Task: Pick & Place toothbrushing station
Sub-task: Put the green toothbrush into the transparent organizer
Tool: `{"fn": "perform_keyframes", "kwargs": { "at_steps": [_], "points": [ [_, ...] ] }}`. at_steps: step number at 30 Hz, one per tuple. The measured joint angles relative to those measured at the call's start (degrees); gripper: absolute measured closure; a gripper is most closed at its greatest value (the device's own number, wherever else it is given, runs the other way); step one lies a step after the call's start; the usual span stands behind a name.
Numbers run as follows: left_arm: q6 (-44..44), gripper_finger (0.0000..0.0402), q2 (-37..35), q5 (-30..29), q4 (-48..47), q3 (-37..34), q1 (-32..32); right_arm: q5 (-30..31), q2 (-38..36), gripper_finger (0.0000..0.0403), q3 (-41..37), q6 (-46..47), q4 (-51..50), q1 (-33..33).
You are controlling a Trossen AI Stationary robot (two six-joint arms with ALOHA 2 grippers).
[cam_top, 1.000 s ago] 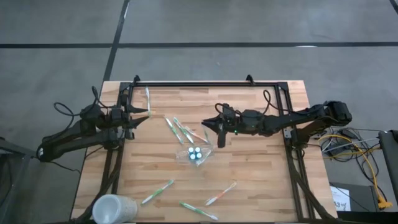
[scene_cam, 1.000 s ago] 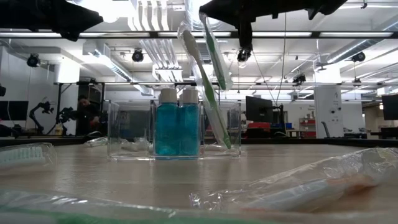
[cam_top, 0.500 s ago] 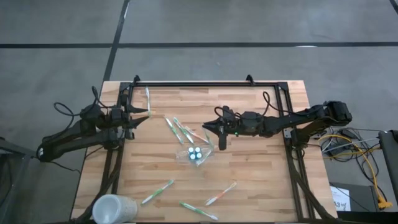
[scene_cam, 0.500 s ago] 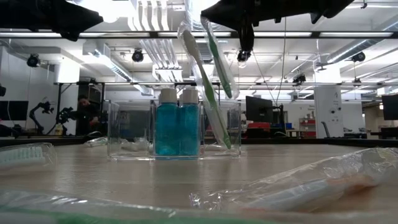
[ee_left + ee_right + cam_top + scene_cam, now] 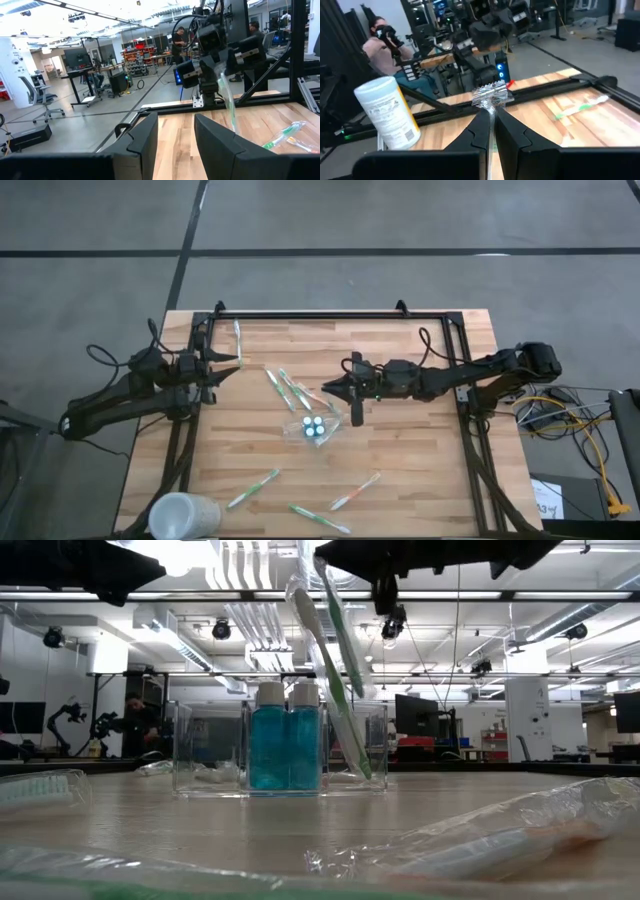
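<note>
Right hand point(image 5: 356, 412) pinches wrapped green toothbrush point(image 5: 340, 635) by top end, hanging above toothbrushing station point(image 5: 317, 427) at worktop point(image 5: 420, 470) centre. Left hand point(image 5: 228, 367) spread, waiting at 10 o'clock edge. Step judged: placing brush into holder beside one leaning there already. Next move calls for: line tip over open compartment right of blue tubes point(image 5: 287, 740), lower, let go. Loose brushes point(image 5: 254, 488) at 6 o'clock remain. Hard to tell: compartment walls, nearly colourless; brush tip depth.
</note>
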Motion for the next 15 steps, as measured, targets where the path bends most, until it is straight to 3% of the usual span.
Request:
{"fn": "perform_keyframes", "kwargs": {
  "at_steps": [8, 15],
  "points": [
    [0.01, 0.0268, 0.0, -0.01, -0.02, 0.0, 0.01, -0.64, 4.54, 0.039, 8.96, -1.83, -17.35, -0.07],
    [0.01, 0.0268, 0.0, -0.02, -0.02, -0.01, 0.0, -1.94, 8.8, 0.039, 15.41, -4.37, -24.83, 0.02]
  ]
}}
